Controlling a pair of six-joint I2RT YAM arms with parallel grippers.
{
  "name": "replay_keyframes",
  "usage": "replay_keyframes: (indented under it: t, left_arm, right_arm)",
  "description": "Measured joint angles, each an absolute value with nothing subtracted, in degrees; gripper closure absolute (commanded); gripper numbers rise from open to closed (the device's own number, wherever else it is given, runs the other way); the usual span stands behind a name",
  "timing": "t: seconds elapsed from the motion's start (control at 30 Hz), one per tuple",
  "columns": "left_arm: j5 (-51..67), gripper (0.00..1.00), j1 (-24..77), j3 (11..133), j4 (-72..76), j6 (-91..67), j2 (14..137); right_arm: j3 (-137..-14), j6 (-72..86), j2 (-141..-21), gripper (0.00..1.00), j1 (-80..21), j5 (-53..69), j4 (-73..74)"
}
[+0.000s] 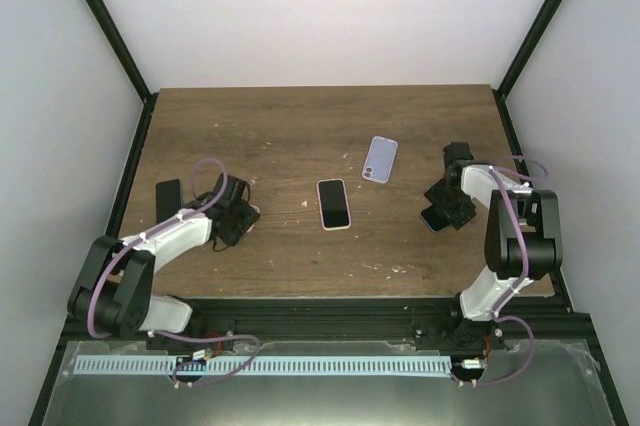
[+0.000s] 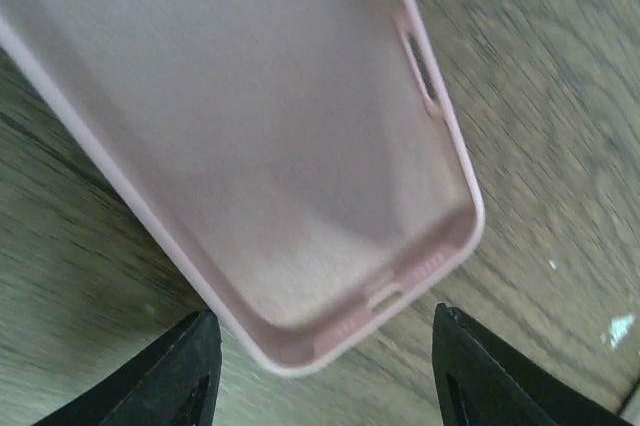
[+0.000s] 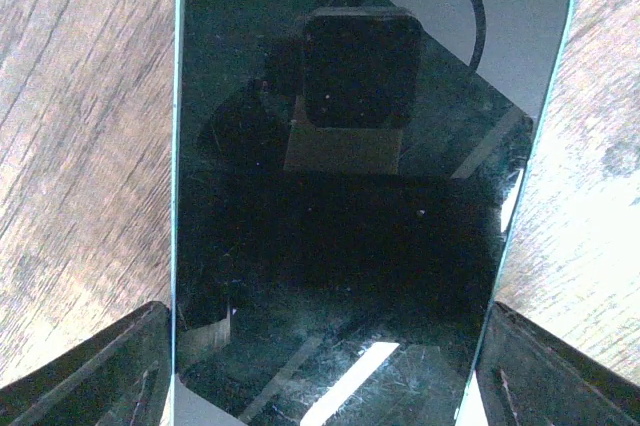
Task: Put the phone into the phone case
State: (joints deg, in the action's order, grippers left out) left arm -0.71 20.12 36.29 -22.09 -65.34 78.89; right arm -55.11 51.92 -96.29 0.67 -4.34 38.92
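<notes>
An empty pink phone case (image 2: 250, 136) lies open side up on the wood in the left wrist view. My left gripper (image 2: 325, 346) is open, its fingertips on either side of the case's near end. In the top view the left gripper (image 1: 243, 214) hides the case. A dark-screened phone with a teal edge (image 3: 340, 196) sits between the fingers of my right gripper (image 3: 330, 366), which touch both long edges. In the top view the right gripper (image 1: 440, 208) is at the table's right side with the phone (image 1: 434, 218) under it.
A dark-screened phone with a pink rim (image 1: 333, 204) lies at the table's middle. A lavender phone or case (image 1: 380, 159) lies behind it to the right. A flat black object (image 1: 168, 193) lies left of the left arm. Black frame posts border the table.
</notes>
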Motion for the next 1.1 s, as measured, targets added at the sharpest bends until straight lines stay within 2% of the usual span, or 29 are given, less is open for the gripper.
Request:
replay_keyframes:
  t: [0.13, 0.2, 0.37, 0.47, 0.73, 1.1]
  left_arm:
    - [-0.8, 0.30, 24.1, 37.1, -21.4, -63.9, 77.6]
    - [-0.5, 0.29, 25.5, 38.0, -19.3, -61.0, 76.8]
    - [2.9, 0.34, 27.1, 44.8, -14.5, -53.4, 79.5]
    - [4.7, 0.38, 28.0, 51.2, -12.0, -50.7, 85.4]
    - [7.0, 0.41, 35.8, 66.2, -11.2, -47.2, 103.1]
    - [8.5, 0.50, 40.7, 84.9, -6.4, -45.3, 119.5]
  right_arm:
    - [-54.0, 51.0, -95.4, 0.22, 0.2, -4.3, 37.7]
    - [-53.7, 50.2, -95.2, 0.22, -0.3, -4.8, 37.5]
    - [-53.3, 48.7, -95.1, 0.25, -2.1, -6.1, 36.8]
    - [-52.8, 47.7, -94.8, 0.25, -3.1, -6.3, 36.1]
    - [-51.4, 44.6, -93.7, 0.25, -4.0, -6.7, 34.5]
    - [-50.2, 43.0, -92.8, 0.26, -4.2, -6.7, 33.5]
